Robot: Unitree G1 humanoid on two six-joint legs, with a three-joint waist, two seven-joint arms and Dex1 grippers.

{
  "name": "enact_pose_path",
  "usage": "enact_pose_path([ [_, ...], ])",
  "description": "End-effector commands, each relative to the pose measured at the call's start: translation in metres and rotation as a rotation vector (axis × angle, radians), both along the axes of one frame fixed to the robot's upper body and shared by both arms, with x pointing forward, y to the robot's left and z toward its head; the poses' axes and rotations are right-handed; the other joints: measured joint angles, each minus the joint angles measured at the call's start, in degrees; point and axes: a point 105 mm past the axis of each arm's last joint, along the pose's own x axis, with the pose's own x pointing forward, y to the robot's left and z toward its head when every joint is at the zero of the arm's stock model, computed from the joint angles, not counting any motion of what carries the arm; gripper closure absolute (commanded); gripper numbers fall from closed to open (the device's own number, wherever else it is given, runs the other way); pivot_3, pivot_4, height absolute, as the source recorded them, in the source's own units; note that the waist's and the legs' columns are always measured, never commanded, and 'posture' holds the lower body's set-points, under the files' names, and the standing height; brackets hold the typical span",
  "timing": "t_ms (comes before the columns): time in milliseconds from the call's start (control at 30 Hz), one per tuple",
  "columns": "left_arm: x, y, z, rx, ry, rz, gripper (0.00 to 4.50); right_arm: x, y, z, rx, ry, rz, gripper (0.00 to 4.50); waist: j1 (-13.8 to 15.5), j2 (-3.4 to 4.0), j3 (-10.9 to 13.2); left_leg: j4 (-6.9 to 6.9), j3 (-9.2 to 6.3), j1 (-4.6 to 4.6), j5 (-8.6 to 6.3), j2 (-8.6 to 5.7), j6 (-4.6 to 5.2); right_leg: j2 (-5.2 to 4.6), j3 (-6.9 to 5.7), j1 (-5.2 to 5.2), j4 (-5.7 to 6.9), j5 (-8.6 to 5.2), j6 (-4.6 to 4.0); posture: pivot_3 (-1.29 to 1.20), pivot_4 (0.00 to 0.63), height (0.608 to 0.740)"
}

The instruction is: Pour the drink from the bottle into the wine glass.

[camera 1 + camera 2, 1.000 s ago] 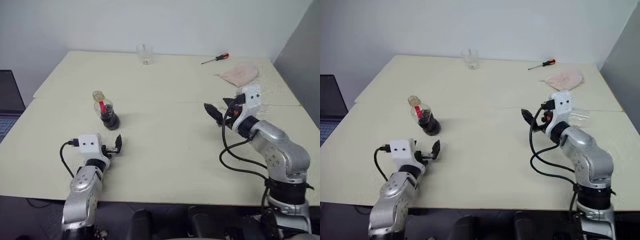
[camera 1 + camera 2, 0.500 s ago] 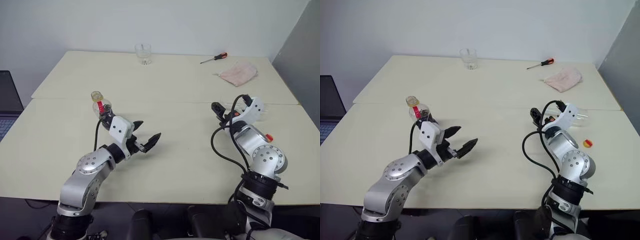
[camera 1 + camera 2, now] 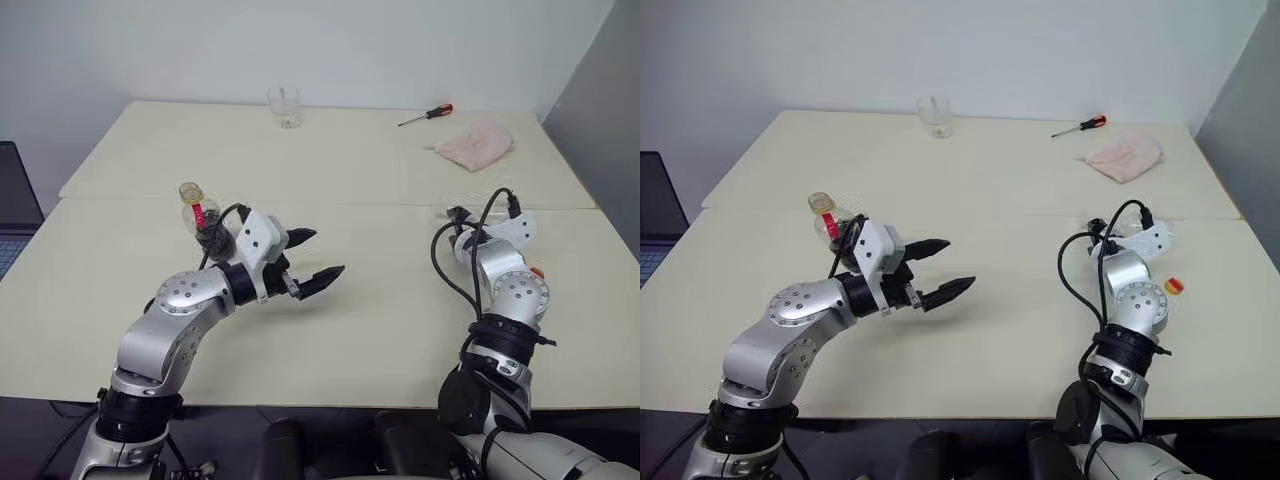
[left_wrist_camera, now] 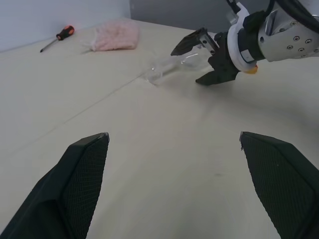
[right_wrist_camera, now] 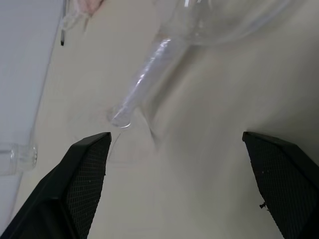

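On the table (image 3: 380, 330), left half: bottle (image 3: 205, 222) is standing upright, uncapped, dark drink (image 3: 213, 240) sitting low in its body, red label at the neck.
Glass (image 4: 172, 67): is lying on its side on the right half of the table, stem pointing to the left and bowl to the right; the right wrist view is showing stem and bowl lying close ahead of the fingers.
Left gripper (image 3: 309, 258): is hovering above the table just right of the bottle, pointing toward the right; jaws are standing spread wide, nothing between them.
Right gripper (image 4: 202, 57): is reaching low over the lying glass, jaws spread wide; whether they are touching it cannot be told.
Cap (image 3: 538, 271): small yellow-and-red disc is lying on the table just right of the right arm.
Tumbler (image 3: 285, 106): is standing at the far edge, well apart from the bottle.
Screwdriver (image 3: 426, 116): is lying at the far edge, right of the tumbler.
Cloth (image 3: 477, 143): pink, is lying crumpled near the screwdriver.
Laptop (image 3: 18, 195): is showing at the left, beside the table.
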Motion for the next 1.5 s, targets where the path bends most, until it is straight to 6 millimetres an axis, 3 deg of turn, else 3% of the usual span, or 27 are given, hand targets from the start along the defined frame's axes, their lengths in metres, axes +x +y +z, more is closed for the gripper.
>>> enact_pose_path([
  [33, -0.002, -0.006, 0.014, -0.026, -0.053, -0.042, 0.03, 0.012, 0.002, 0.023, 0.055, -0.077, -0.036, 0.00, 0.0, 0.00, 0.0, 0.00, 0.00, 0.00, 0.00, 0.00, 0.00, 0.02, -0.02, 0.00, 0.00, 0.00, 0.00, 0.00, 0.150, 0.740],
  [233, -0.003, -0.009, 0.012, -0.018, -0.046, -0.067, 0.03, 0.027, 0.015, 0.034, 0.131, -0.114, -0.016, 0.00, 0.0, 0.02, 0.0, -0.03, -0.02, 0.00, 0.00, 0.01, 0.00, 0.04, 0.01, -0.01, -0.01, 0.01, -0.06, 0.00, 0.150, 0.740],
  [533, 0.000, -0.009, 0.012, -0.025, -0.065, -0.035, 0.03, 0.033, -0.005, 0.031, 0.100, -0.087, -0.126, 0.00, 0.1, 0.03, 0.0, -0.03, -0.02, -0.01, 0.00, -0.01, 0.00, -0.01, 0.01, 0.00, -0.03, 0.01, -0.07, 0.00, 0.150, 0.740],
  [1200, 0.007, -0.003, 0.013, -0.003, -0.089, 0.006, 0.03, 0.050, -0.018, 0.018, 0.134, -0.044, -0.260, 0.00, 0.1, 0.03, 0.0, -0.04, 0.03, 0.00, 0.00, -0.01, 0.00, -0.01, 0.05, 0.01, -0.04, 0.01, -0.10, 0.00, 0.150, 0.740],
  [1300, 0.007, -0.003, 0.014, -0.002, -0.091, 0.009, 0.00, 0.052, -0.019, 0.015, 0.123, -0.038, -0.262, 0.58, 0.1, 0.03, 0.0, -0.04, 0.02, 0.00, 0.00, -0.01, 0.00, 0.00, 0.05, 0.01, -0.03, 0.01, -0.10, 0.00, 0.150, 0.740],
  [1500, 0.006, -0.002, 0.014, -0.001, -0.092, 0.014, 0.00, 0.054, -0.023, 0.017, 0.107, -0.051, -0.281, 2.70, 0.0, 0.05, 0.0, -0.04, 0.02, 0.00, 0.00, 0.00, 0.00, 0.01, 0.05, 0.00, -0.03, 0.11, -0.28, 0.00, 0.150, 0.740],
])
